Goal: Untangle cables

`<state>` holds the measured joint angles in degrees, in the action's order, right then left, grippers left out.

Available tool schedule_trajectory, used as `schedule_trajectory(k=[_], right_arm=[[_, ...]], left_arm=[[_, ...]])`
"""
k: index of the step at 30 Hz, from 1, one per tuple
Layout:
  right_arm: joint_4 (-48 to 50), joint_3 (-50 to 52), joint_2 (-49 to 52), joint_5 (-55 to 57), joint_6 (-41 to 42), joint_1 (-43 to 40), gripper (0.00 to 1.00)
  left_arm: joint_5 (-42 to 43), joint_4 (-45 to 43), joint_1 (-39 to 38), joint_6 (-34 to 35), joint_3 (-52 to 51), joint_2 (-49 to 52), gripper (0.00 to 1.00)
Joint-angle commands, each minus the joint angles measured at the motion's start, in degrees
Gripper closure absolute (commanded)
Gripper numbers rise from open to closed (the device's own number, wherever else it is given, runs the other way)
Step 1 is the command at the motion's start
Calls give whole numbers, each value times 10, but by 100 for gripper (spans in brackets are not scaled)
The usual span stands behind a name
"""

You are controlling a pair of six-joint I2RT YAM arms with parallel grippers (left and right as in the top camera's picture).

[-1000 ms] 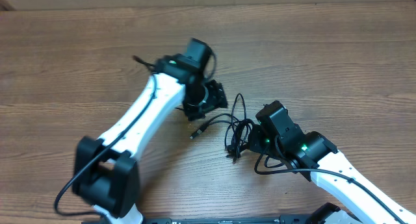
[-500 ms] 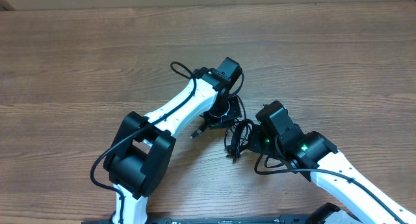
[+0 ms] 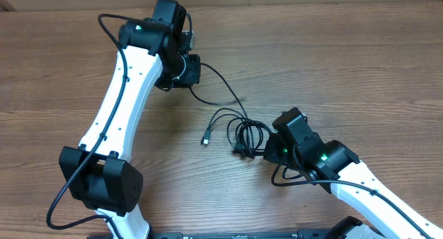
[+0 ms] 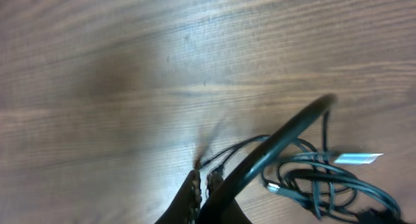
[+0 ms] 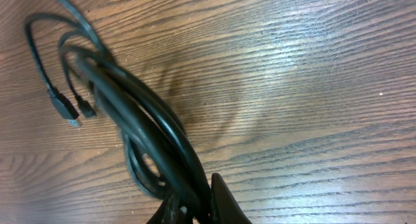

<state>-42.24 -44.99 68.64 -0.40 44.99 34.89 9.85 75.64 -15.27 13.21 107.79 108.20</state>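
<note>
The cables (image 3: 242, 135) hang as a loose black bundle over the table's middle, with one plug end (image 3: 206, 138) sticking out to the left. One cable (image 3: 223, 90) is drawn out up and to the left, and my left gripper (image 3: 194, 69) is shut on it partway along. In the left wrist view that cable (image 4: 286, 130) rises from between the closed fingers (image 4: 194, 197), with the bundle (image 4: 325, 185) beyond. My right gripper (image 3: 266, 147) is shut on the bundle's right side. The right wrist view shows thick loops (image 5: 143, 133) running into that gripper (image 5: 201, 198), with two small plugs (image 5: 65, 107) hanging above the wood.
The table is brown wood grain (image 3: 360, 59). The left arm (image 3: 131, 93) spans the left half. The right arm (image 3: 346, 176) comes in from the lower right. A thicker black wire (image 3: 111, 21) loops along the left arm.
My left gripper shut on a cable at the bundle, then swung up and to the left, drawing that cable out and loosening the bundle. The right gripper has stayed in place.
</note>
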Motion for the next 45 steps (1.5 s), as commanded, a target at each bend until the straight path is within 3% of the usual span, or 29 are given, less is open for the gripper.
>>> schedule_trajectory(k=[1,3,12,29,39,45], right_arm=[[1,-1,-3,2,2,-2,94],[1,-1,-3,-2,2,-2,94],[10,-1,-3,-67,2,-2,95],[180,-1,-52,-279,2,-35,96],[177,-1,-55,-349,-5,-104,96],[180,-1,-55,-357,-5,-106,96]], left_arm=[[-28,-27,-3,-12,-24,8,27],[-28,-29,-6,16,-31,10,1],[-67,-4,-9,108,-42,12,0],[-66,121,-35,103,-42,4,0],[-75,98,-36,85,-60,-157,0],[-70,14,-35,79,-233,-303,0]])
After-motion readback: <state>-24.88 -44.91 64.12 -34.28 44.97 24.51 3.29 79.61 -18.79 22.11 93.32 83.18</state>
